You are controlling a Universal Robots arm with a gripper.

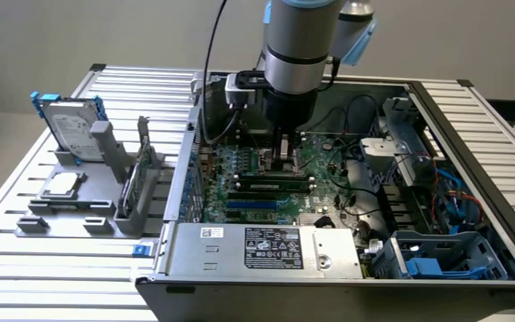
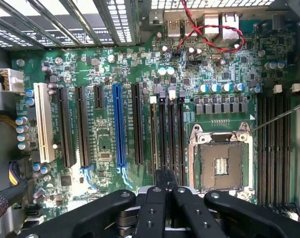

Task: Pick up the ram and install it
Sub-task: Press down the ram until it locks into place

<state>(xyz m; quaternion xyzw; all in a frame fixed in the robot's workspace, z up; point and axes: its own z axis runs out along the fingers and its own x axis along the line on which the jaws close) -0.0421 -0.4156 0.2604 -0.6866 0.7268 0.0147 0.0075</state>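
Currently down inside the open computer case (image 1: 472, 134), over the motherboard (image 2: 105, 144): gripper (image 1: 281, 161), closed tight, fingers pressed together with nothing visible between them in the wrist view (image 2: 164, 179). Hangs directly over the bank of black memory slots (image 2: 167, 129), beside the bare CPU socket (image 2: 220, 163).

Ram (image 1: 273, 179): dark green stick standing on edge in one of those slots, right under the fingertips in the exterior view. Not touched on its top edge; the fingertips hover above it. Cannot tell whether fully seated or whether the end latches are shut.

Risks, as judged from here:
- Pressing at one spot along the stick could drive that part down and leave an end high, latch unclosed.
- Narrow tips on a thin board edge: a slight sideways offset could slip them onto the neighbouring slot or the small capacitors close by.
- A mismatched notch under hard force could crack the stick or the slot.
- Exposed socket next door: no tolerance for a stray fingertip.

Writing: white-and-black label on the power supply (image 1: 267, 247), with logos and print, not legible. Label on the hard drive (image 1: 68, 131) in the rack outside the case, likewise unreadable. No brand made out on the board.
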